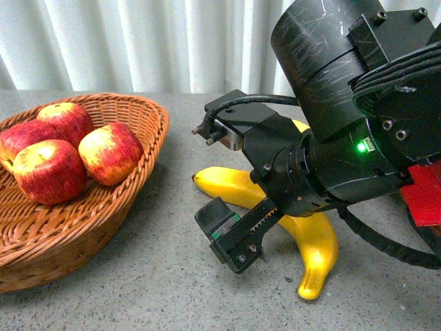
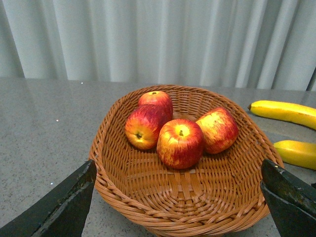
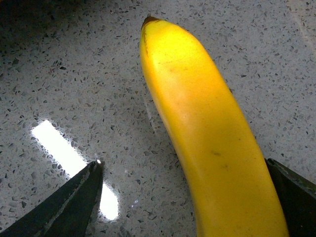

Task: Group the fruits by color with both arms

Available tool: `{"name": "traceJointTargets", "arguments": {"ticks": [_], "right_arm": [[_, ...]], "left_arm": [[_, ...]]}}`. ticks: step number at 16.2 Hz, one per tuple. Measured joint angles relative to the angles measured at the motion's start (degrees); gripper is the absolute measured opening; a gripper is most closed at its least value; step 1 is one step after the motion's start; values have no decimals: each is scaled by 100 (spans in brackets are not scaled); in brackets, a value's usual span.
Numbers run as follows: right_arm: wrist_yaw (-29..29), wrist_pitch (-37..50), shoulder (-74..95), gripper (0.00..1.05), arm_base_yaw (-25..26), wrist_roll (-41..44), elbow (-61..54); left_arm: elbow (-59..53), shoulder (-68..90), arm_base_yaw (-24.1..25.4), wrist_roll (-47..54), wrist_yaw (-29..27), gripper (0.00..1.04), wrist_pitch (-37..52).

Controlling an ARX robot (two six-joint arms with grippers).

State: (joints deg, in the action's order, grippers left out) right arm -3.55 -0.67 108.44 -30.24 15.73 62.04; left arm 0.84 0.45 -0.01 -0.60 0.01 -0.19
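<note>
straddling banana (image 3: 207, 148), right pincer (image 3: 182, 164) spread wide, banana tip toward basket (image 1: 155, 131), left pincer (image 2: 177, 165) also spread

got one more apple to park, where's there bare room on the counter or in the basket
Bare: the counter between the basket and the bananas, the counter beyond the basket's other side, and the basket floor nearer the robot than the four apples. Crowded: around the bananas, where the right gripper straddles one.
</note>
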Motion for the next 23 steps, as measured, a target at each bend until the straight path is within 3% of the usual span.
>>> {"name": "traceJointTargets", "arguments": {"ticks": [2, 7, 9, 14, 17, 19, 23], "right_arm": [[57, -13, 22, 93, 17, 13, 26], [111, 35, 28, 55, 122, 68, 13], [37, 109, 24, 34, 299, 39, 13], [-455, 393, -546, 34, 870, -450, 22], [-841, 710, -1178, 34, 1499, -828, 35], [-876, 1025, -1720, 34, 2712, -363, -192], [-914, 732, -1687, 33, 3936, 651, -483]], "left_arm": [[0, 0, 0, 0, -2, 98, 0], [0, 0, 0, 0, -2, 98, 0], [0, 0, 0, 0, -2, 98, 0], [0, 0, 0, 0, -2, 98, 0], [0, 0, 0, 0, -2, 98, -2], [0, 0, 0, 0, -2, 98, 0], [0, 0, 0, 0, -2, 98, 0]]}}
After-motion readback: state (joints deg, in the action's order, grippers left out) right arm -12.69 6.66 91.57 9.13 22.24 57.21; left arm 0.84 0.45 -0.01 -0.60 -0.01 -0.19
